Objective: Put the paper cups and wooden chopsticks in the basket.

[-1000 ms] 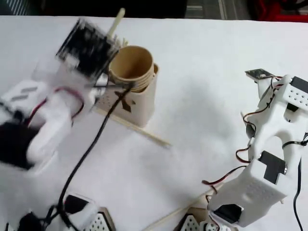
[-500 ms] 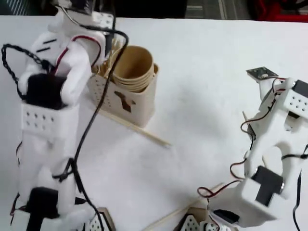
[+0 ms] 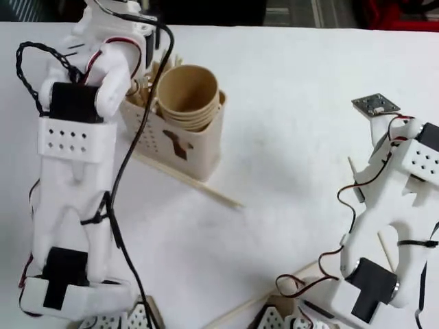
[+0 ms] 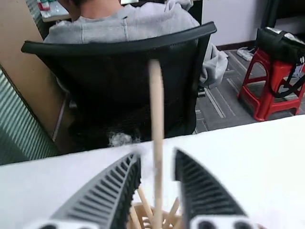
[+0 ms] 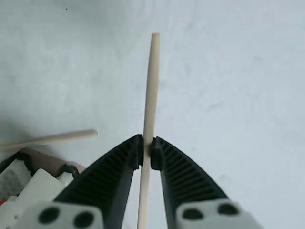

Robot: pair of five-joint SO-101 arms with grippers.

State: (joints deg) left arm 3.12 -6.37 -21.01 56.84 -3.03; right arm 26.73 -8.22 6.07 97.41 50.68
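Left arm (image 3: 75, 171) rose over cream basket (image 3: 192, 156) | left gripper (image 4: 155, 176) parted | right gripper (image 5: 147, 148) pinches pale wooden chopstick (image 5: 151, 81) (tan paper cups (image 3: 186, 92) in; sticks (image 3: 199, 186) remain)

Beyond your white bench (image 4: 267, 157) you will find a black mesh office chair (image 4: 119, 90), a red stool (image 4: 274, 83) carrying a black bag (image 4: 281, 40) on grey floor (image 4: 224, 102), and a tan panel (image 4: 16, 62) beside the chair.
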